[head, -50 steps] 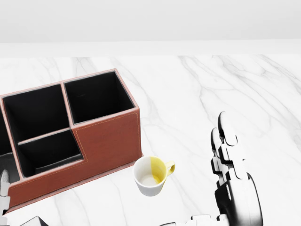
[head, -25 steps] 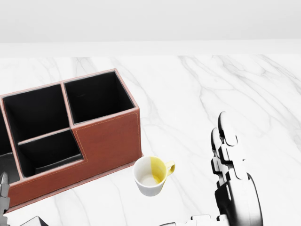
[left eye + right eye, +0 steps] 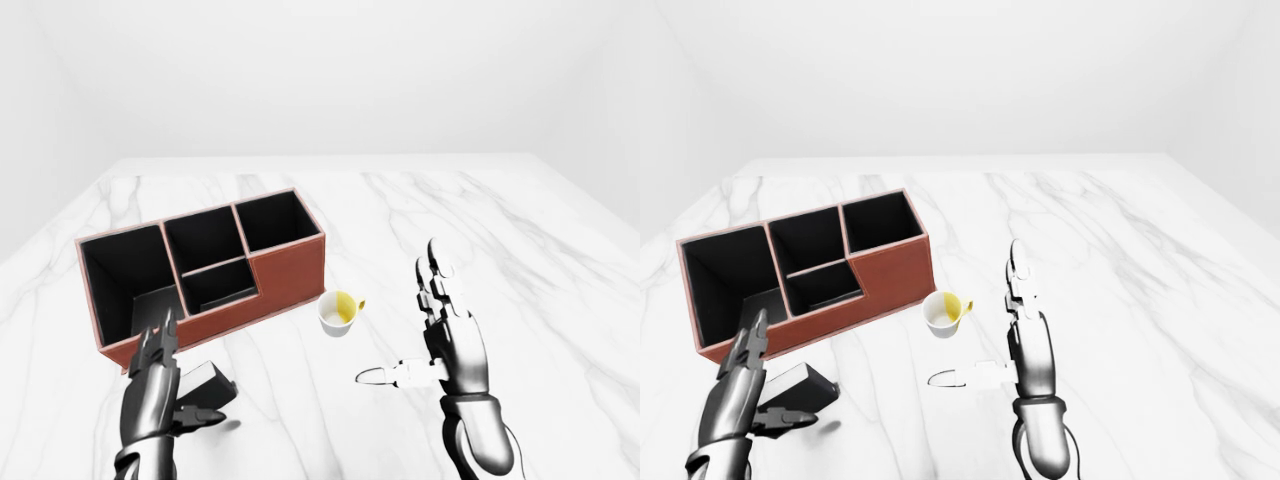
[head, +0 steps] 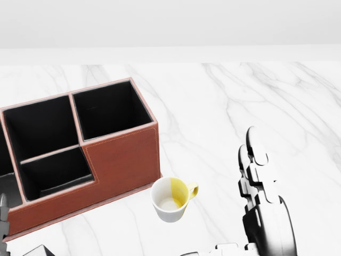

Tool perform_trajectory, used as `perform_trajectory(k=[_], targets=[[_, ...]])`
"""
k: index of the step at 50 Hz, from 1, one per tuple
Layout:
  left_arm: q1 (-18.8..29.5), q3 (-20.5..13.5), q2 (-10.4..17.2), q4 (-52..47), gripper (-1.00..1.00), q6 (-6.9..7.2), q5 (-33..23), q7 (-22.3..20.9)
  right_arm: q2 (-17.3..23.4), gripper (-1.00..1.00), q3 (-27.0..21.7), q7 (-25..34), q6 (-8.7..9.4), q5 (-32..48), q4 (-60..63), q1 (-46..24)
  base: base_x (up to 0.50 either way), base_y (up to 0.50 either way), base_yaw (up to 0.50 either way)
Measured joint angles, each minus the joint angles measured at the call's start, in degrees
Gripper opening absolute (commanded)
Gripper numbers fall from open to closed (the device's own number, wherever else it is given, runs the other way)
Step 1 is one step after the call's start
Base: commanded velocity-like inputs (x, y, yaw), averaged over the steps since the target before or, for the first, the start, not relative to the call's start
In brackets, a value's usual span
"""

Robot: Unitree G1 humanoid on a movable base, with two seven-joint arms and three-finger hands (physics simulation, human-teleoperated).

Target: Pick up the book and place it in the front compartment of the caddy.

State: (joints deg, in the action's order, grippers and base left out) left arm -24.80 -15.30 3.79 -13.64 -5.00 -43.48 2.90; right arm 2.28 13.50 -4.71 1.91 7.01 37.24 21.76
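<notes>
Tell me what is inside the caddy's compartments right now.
The caddy looks empty: its compartments show only dark lining, though the near walls hide parts of the floors. The book is outside it, on the table beside the left hand, low in the right-eye view.

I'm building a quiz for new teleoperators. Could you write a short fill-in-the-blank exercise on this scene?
1. The left robot hand is beside a dark ____.
2. The cup stands on the marble table just to the ____ of the caddy in the head view.
3. The right robot hand is open and holds ____.
4. The cup is white outside and partly ____ inside.

Missing words: book; right; nothing; yellow
</notes>
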Motion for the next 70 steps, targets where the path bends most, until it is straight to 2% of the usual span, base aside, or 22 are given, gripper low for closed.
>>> perform_trajectory(k=[9,34,35,36,37,38,53,70], targets=[[0.65,0.06,0.59,1.23,1.0,0.0,-0.79,0.78,0.02,1.0,0.1,-0.04,0.1,0.02,0.04,-0.06,0.0,0.0,0.0],[2.79,2.24,3.92,8.29,1.0,0.0,-8.31,7.82,0.02,1.0,-0.07,-0.06,0.11,-0.03,0.39,0.04,0.0,0.0,0.0],[2.9,2.34,4.1,8.5,0.73,0.0,-8.55,8.07,0.02,1.0,-0.09,-0.06,0.1,-0.04,0.41,0.04,0.0,0.0,0.0],[3.01,2.47,4.3,8.76,0.23,0.0,-8.89,8.42,0.02,1.0,-0.1,-0.06,0.09,-0.04,0.43,0.06,0.0,0.0,0.0],[3.13,2.6,4.53,9.03,0.23,0.0,-9.24,8.72,0.02,1.0,-0.11,-0.07,0.07,-0.05,0.45,0.07,0.0,0.0,0.0],[3.25,2.71,4.74,9.28,-1.0,0.0,-9.55,9.01,0.02,1.0,-0.12,-0.07,0.06,-0.05,0.48,0.09,0.0,0.0,0.0],[3.78,3.59,6.53,10.56,-1.0,0.0,-12.58,9.41,-0.02,1.0,-0.18,-0.08,-0.12,-0.1,0.36,0.05,0.0,0.0,0.0],[3.27,4.04,6.3,10.57,-1.0,0.0,-13.23,11.0,-0.08,1.0,-0.39,-0.05,-0.13,-0.28,0.14,-0.11,0.0,0.0,0.0]])
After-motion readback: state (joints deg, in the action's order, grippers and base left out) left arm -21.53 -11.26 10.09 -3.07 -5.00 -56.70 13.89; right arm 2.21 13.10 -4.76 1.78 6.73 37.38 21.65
